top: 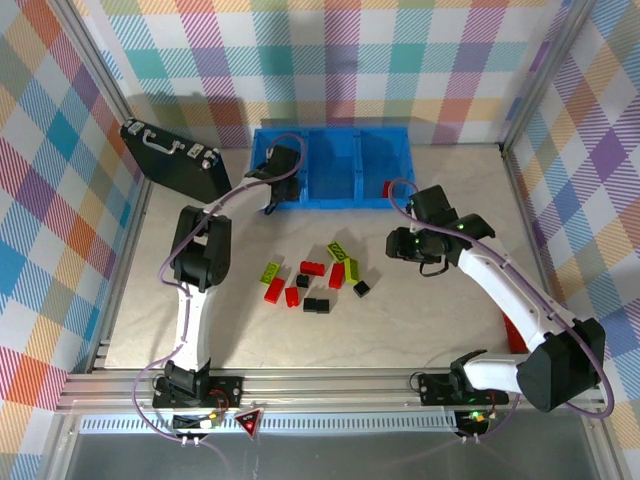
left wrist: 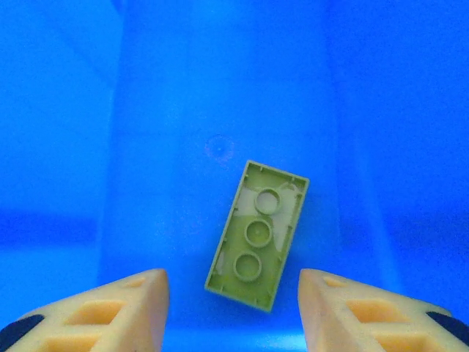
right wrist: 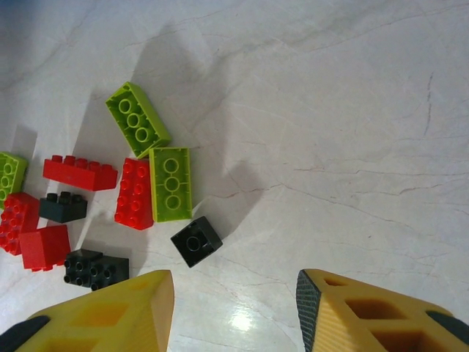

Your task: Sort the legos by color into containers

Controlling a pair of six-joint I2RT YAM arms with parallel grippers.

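Observation:
My left gripper [top: 272, 178] hangs over the left compartment of the blue containers [top: 335, 205]. In the left wrist view its fingers [left wrist: 233, 312] stand open, and a lime green lego [left wrist: 256, 235] lies underside up on the blue floor [left wrist: 183, 110], touching neither fingertip. Several red, green and black legos [top: 315, 280] lie scattered on the table's middle. My right gripper [top: 402, 246] hovers open just right of them. In the right wrist view its jaws [right wrist: 234, 312] hold nothing; a small black lego [right wrist: 196, 240] lies closest, beside a green one [right wrist: 170, 183] and a red one [right wrist: 134, 193].
A black briefcase [top: 172, 155] lies at the back left beside the bin. A small red piece [top: 387, 187] sits at the bin's right front corner. Something red [top: 515, 335] shows under the right arm. Plaid walls and metal rails enclose the table.

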